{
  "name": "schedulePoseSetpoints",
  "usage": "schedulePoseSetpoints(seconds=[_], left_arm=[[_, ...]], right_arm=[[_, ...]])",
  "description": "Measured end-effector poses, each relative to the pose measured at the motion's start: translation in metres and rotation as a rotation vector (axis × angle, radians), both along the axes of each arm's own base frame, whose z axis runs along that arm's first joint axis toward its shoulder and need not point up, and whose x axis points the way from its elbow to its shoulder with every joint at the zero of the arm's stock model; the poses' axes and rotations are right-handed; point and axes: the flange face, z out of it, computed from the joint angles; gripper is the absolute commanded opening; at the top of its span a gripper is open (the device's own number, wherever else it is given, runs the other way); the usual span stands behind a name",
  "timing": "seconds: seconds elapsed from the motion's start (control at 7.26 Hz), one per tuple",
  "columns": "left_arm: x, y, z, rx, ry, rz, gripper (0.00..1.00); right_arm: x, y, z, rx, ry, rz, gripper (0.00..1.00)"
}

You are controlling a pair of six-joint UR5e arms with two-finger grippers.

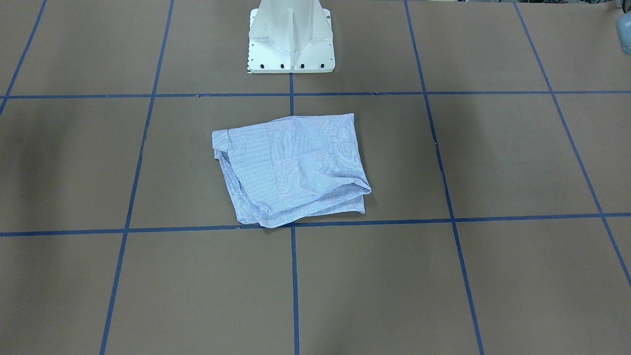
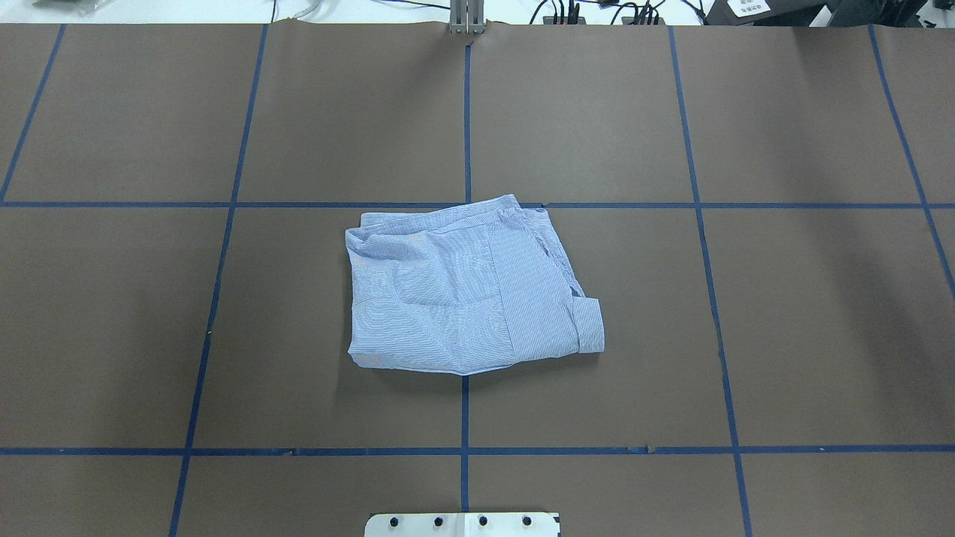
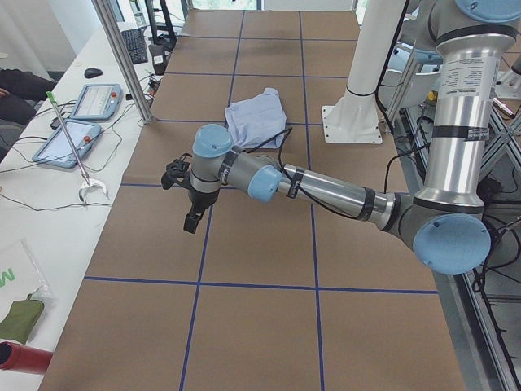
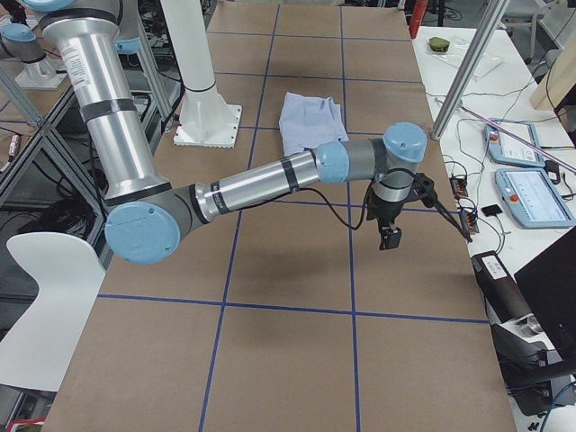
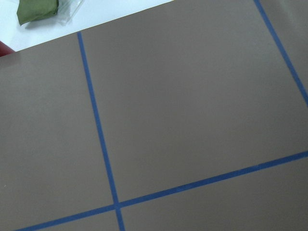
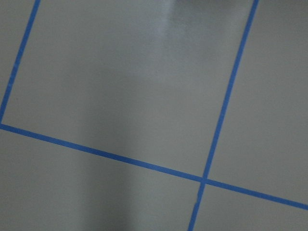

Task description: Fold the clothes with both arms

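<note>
The clothes are one light-blue striped shirt (image 1: 293, 170), folded into a rough square in the middle of the brown table (image 2: 462, 291), just in front of the pedestal. A cuff sticks out at one corner. Both arms are held away from it, out over the table's two ends. In the exterior left view the left arm (image 3: 326, 191) reaches out with its gripper (image 3: 191, 220) pointing down above bare table. The exterior right view shows the right arm (image 4: 261, 184) with its gripper (image 4: 391, 237) likewise hanging over bare table. Whether either gripper is open or shut I cannot tell. The right wrist view shows only table and tape; the left also catches a bench edge with a green pouch.
The white pedestal base (image 1: 291, 39) stands at the robot's edge of the table. Blue tape lines (image 2: 465, 127) divide the brown surface into squares. Side benches hold tablets (image 3: 77, 138), cables and a green pouch (image 5: 36, 10); further tablets (image 4: 531, 193) lie past the other end.
</note>
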Motion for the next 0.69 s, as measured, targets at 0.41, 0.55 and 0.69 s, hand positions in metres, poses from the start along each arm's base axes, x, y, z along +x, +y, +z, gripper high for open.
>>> schedulePoseSetpoints(seconds=[0.41,0.55,0.69], left_arm=[[-0.034,0.016,0.013,0.017,0.022,-0.050,1.00],[-0.038,0.018,0.018,0.018,0.019,-0.057,1.00],[-0.039,0.021,0.028,0.003,0.014,-0.059,1.00]], right_arm=[[0.029,0.059,0.064,-0.083,0.006,0.047,1.00],[0.032,0.074,0.079,-0.098,0.007,0.050,1.00],[0.034,0.089,0.092,-0.119,0.010,0.053,1.00]])
